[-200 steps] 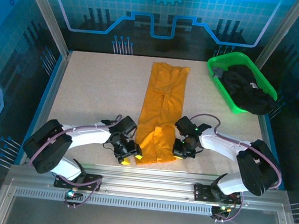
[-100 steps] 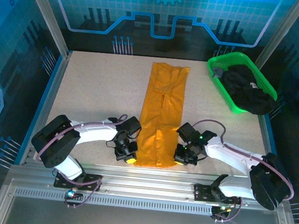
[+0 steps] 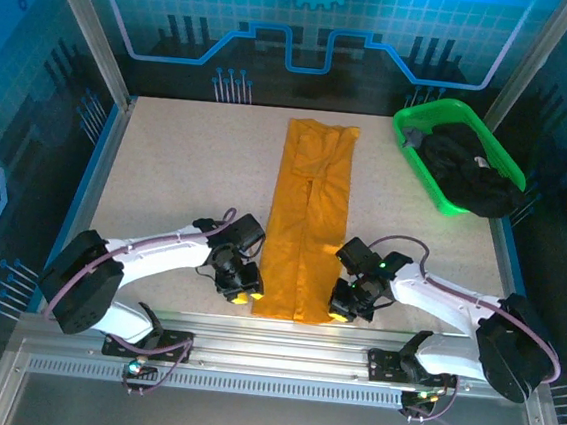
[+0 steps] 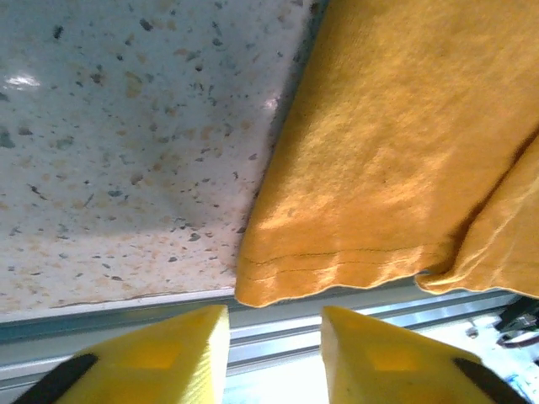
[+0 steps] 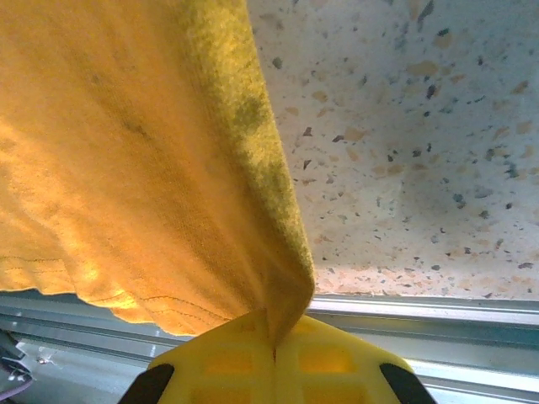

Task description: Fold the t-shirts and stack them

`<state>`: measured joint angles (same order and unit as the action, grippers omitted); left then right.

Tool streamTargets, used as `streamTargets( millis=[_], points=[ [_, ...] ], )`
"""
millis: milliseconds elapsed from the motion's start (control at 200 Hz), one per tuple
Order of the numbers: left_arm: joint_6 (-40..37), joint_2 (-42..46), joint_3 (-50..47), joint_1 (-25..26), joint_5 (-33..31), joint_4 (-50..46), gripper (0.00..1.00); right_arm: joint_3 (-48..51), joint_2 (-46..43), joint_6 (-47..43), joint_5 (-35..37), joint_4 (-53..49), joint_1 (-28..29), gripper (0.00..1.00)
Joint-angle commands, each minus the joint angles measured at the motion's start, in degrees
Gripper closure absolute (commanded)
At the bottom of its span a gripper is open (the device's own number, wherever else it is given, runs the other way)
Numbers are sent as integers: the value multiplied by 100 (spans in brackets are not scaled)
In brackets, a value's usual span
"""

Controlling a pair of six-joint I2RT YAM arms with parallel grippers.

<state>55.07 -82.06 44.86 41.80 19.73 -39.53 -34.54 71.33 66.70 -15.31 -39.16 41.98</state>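
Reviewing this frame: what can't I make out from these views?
- Dark cloth in the green basket, top view: too small and dark to count pieces.
- T-shirt layers, top view: upper folds hide those beneath.
- Left tool, left wrist: finger bases cut off by the bottom edge.

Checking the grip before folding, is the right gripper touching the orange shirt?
Touching. The right wrist view shows the right gripper shut on the orange shirt, cloth pinched between its fingers.

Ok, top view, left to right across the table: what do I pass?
In order: left gripper → shirt → right gripper → basket.
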Motion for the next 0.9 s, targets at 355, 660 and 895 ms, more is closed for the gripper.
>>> streamTargets(
  millis=[355,660,895],
  points=[
    [-159,-1014,364,354,241,-5,52,-237,320,1,-78,-232,62,100],
    [-242,-1582,855,414,232,182,78,-181,219,45,-65,-244,52,100],
    [-279,-1026,1080,402,-29,-322,100,-467,-165,67,226,-761,56,100]
  ],
)
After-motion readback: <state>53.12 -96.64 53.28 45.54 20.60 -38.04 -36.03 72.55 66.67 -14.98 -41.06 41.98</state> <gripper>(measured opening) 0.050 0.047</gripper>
